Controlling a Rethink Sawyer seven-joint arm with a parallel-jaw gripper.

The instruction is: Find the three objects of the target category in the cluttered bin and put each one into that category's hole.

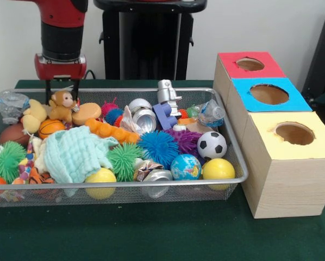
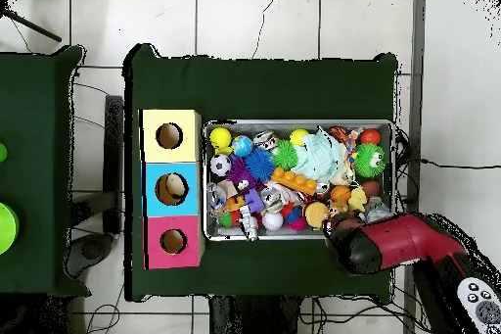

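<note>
You see the arm [image 1: 62, 32] coming down at the upper left of the front view, with the gripper [image 1: 63, 93] hanging just over the monkey [image 1: 61, 104] at the far left corner of the bin [image 1: 236, 157]; its two dark fingers [image 1: 48, 91] drop on either side of the toy's head, and they are spread wide, not closing on it. In the overhead view the arm [image 2: 396, 242] covers the bin's [image 2: 297, 123] lower right corner and hides the gripper. The bin sits mid-frame on the green table [image 1: 151, 234], packed with toys: a yellow ball [image 1: 218, 169], a soccer ball [image 1: 212, 144], a globe ball [image 1: 185, 166], a blue spiky ball [image 1: 158, 148], a green spiky ball [image 1: 124, 160], a pale cloth [image 1: 75, 155], crushed cans [image 1: 145, 118] and a silver robot [image 1: 168, 93]. To the right of the bin stand three boxes touching in a row, each with a round hole on top: red [image 1: 249, 64] farthest back, blue [image 1: 269, 94] in the middle, yellow [image 1: 294, 133] nearest the lower right.
</note>
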